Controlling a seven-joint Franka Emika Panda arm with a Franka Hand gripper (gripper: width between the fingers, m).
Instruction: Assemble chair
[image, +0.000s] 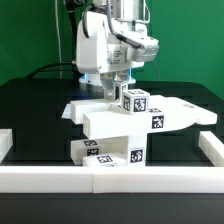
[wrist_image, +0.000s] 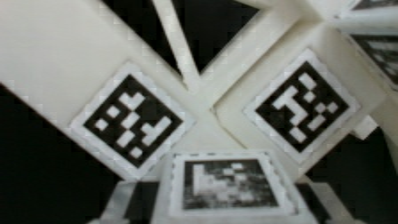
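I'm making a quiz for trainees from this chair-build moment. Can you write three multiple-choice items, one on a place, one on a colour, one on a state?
1. Where is the gripper in the exterior view?
A. Over the white chair parts at the middle of the table
B. Beside the white rail at the front
C. Off the table

2. What colour is the table top?
A. White
B. Black
C. Green

3. How does the tagged cube stand?
A. On top of the stacked parts
B. Alone on the bare table
C. Lifted high in the air

Answers: 1 A, the fingers reach down at the stacked parts. 2 B, the surface around the parts is black. 3 A, it rests on the upper slab, next to the gripper.
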